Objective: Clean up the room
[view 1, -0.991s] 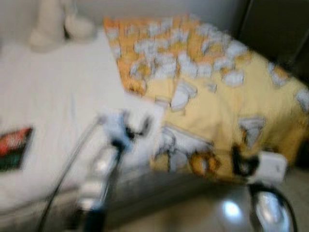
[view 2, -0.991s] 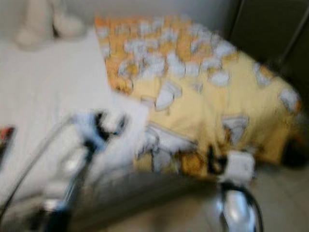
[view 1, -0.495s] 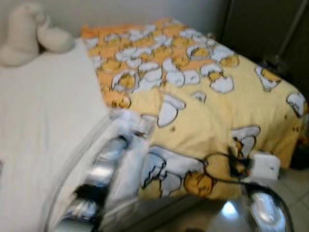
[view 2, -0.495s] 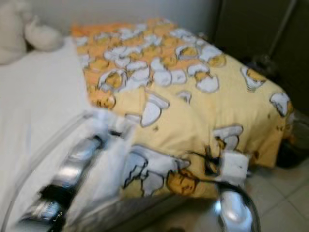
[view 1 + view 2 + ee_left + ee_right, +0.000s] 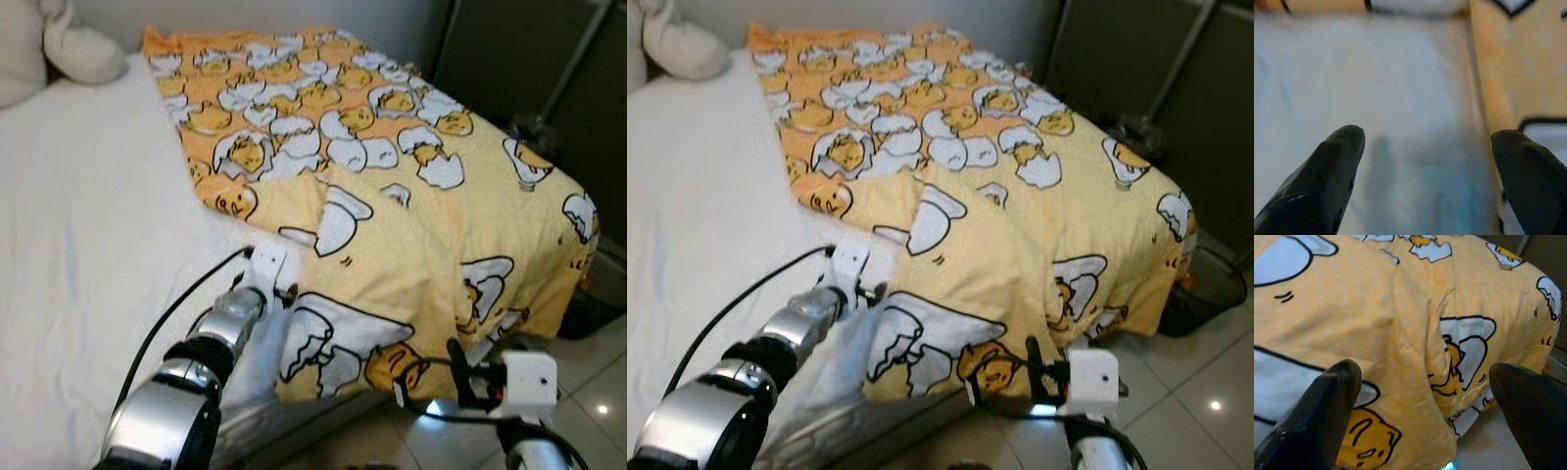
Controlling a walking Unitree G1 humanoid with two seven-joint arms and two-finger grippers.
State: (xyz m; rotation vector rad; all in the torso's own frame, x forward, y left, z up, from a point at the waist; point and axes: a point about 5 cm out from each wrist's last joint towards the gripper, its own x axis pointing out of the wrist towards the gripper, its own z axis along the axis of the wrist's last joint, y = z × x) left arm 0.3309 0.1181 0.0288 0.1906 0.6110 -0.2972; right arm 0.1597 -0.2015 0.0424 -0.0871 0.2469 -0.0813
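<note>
Far left: a cream plush toy [image 5: 59, 49] sits at the head of the bed, well apart from both arms. The white sheet [image 5: 88, 225] covers the left half of the mattress, bare and fairly smooth.

The left gripper [image 5: 1425, 161] rests low over the sheet at the bed's front edge, right at the blanket's inner border. Fingers are spread wide, nothing between them; in the wrist view one fingertip is over white sheet, the other over yellow fabric.

The yellow blanket [image 5: 411, 196], printed with egg-and-chick cartoons, lies spread over the right half of the bed. Its long axis runs from the headboard wall toward the robot. The left edge is folded back on itself near the middle, and the front corner drapes over the mattress edge toward the floor. The surface is creased, not flat.

The right gripper [image 5: 1425, 396] is below and in front of that hanging corner, fingers also spread and empty, pointing nearly level at the drape.

Judgement: the blanket lies ahead of and between both grippers. The left is nearer the folded inner edge, the right nearer the hanging corner. Likely next: each arm closes on its nearest edge to spread the blanket leftward over the sheet.

A dark bin [image 5: 1205, 284] stands on the tiled floor at far right.
</note>
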